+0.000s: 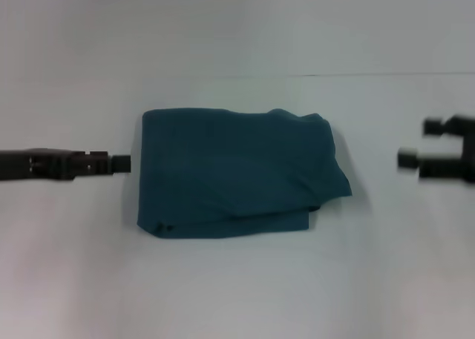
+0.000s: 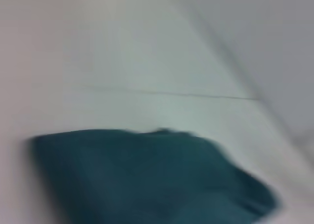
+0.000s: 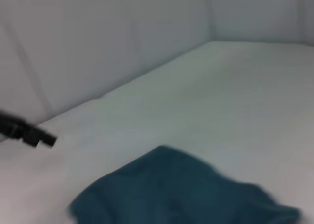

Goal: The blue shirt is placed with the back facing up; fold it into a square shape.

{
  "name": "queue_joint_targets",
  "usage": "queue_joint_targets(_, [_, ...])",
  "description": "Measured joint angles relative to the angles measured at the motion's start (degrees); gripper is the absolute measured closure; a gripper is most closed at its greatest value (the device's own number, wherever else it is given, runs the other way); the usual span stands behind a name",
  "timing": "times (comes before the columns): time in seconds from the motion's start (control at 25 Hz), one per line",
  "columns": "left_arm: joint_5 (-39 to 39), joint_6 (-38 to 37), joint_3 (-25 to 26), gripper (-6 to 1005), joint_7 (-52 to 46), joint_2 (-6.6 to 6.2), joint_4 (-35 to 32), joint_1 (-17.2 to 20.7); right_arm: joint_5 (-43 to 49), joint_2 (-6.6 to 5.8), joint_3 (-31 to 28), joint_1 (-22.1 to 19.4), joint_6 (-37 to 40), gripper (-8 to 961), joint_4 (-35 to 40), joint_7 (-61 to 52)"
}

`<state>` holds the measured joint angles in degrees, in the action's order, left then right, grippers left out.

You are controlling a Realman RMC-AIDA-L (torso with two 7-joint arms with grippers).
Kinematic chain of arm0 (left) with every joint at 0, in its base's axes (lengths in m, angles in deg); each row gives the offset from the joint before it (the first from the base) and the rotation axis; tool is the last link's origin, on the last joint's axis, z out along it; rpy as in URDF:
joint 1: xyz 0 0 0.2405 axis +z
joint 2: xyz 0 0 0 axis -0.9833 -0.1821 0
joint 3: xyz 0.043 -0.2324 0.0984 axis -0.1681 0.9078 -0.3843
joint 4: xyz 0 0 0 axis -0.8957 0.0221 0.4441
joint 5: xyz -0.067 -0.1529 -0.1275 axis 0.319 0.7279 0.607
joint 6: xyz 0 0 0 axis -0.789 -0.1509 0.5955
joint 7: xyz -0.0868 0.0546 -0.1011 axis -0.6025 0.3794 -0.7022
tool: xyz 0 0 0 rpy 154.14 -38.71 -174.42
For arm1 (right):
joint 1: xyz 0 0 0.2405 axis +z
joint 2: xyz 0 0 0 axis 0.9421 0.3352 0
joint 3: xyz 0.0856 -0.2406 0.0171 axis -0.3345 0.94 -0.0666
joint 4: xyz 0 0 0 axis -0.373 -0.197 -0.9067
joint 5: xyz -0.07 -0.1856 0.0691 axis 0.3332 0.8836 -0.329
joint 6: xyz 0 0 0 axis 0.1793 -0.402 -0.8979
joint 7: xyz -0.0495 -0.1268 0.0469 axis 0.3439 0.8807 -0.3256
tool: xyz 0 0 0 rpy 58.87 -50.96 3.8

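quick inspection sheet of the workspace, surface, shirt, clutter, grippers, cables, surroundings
surface: white table, one thin seam line across its far part
job's things: blue shirt folded into a rough rectangle, plain side up, right edge bulging and uneven
clutter: nothing seen
grippers: left gripper just off the shirt's left edge, holding nothing; right gripper apart from the shirt's right edge, holding nothing
cables: nothing seen
surroundings: plain pale wall behind the table
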<state>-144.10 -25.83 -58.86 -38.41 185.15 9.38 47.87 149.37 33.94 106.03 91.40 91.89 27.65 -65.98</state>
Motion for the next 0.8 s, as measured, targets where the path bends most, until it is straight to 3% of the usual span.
queue_joint_targets(0.04, [2.96, -6.02, 2.87, 336, 7.71, -0.04, 1.65, 1.49, -0.17, -0.04, 0.25, -0.31, 1.84, 8, -0.64, 1.94])
queue_joint_targets(0.12, [4.15, -11.28, 4.83, 268, 15.23, 0.13, 4.01, 3.13, -0.09, -0.18, 0.47, -0.74, 6.75, 9, -1.93, 6.02])
queue_joint_targets(0.28, [2.77, -14.97, 5.06, 132, 20.95, 0.64, 4.78, 5.5, 0.13, -0.29, 0.32, -1.7, 13.32, 9, -4.09, 11.95])
queue_joint_targets(0.8, [0.6, -18.46, 4.44, 47, 24.65, 1.36, 5.37, 6.74, 3.12, -0.43, -0.61, -3.0, 13.63, 9, -10.43, 17.27])
